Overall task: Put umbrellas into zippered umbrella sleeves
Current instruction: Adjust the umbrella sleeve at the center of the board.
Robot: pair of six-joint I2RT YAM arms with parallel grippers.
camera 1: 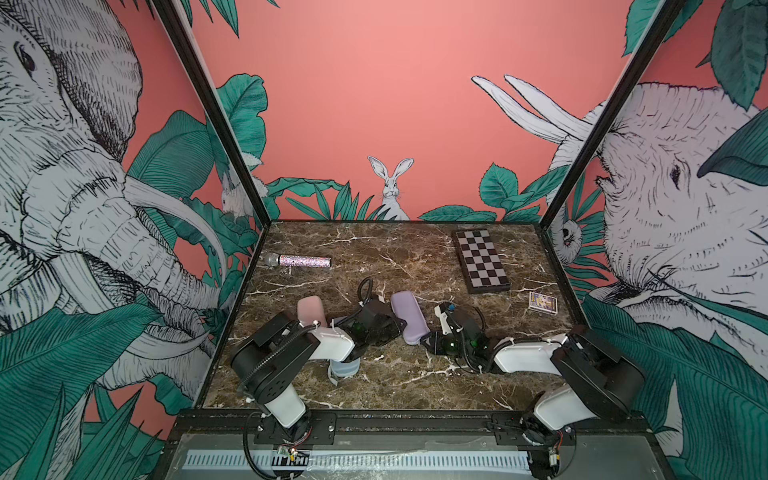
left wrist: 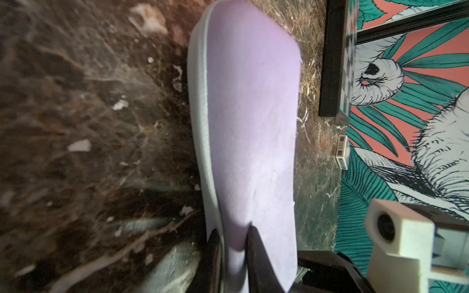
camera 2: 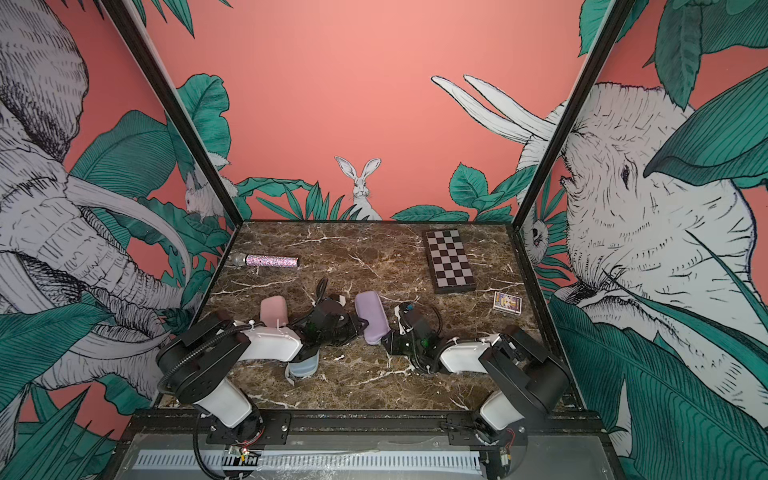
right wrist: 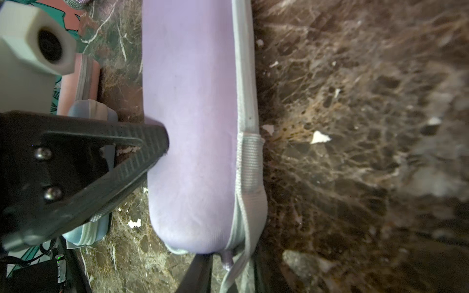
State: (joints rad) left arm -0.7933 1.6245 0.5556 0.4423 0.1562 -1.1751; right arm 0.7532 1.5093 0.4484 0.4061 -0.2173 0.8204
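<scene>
Dark brown marble bench [camera 1: 395, 374] with white veins, boxed in on three sides by pink jungle-print walls [camera 1: 374, 83]. I'm placing everything off the lilac sleeve [camera 1: 409, 316], which lies flat mid-bench between the two arms.

Count: three sleeves, one mic, one board, one small card box.

Closest to the front edge and left of the lilac one, the blue sleeve [camera 1: 344, 368] pokes out from under the left arm. The left pincer [left wrist: 233, 229] is pinched onto the lilac sleeve's long left edge near its front end. The right pincer [right wrist: 227, 256] straddles the front tip, around the zip pull [right wrist: 227, 261]; can't tell if it's actually clamping.

The pink sleeve [camera 1: 311, 309] sits off to the left, not touching. The card box [camera 1: 542, 302] is well to the right, close to the bench edge. Further back, the glitter microphone [camera 1: 301, 261] lies left by the wall and the checkered board [camera 1: 481, 261] back right.

There's bare marble in front of the lilac sleeve, and a wide strip behind it up to the back wall.
</scene>
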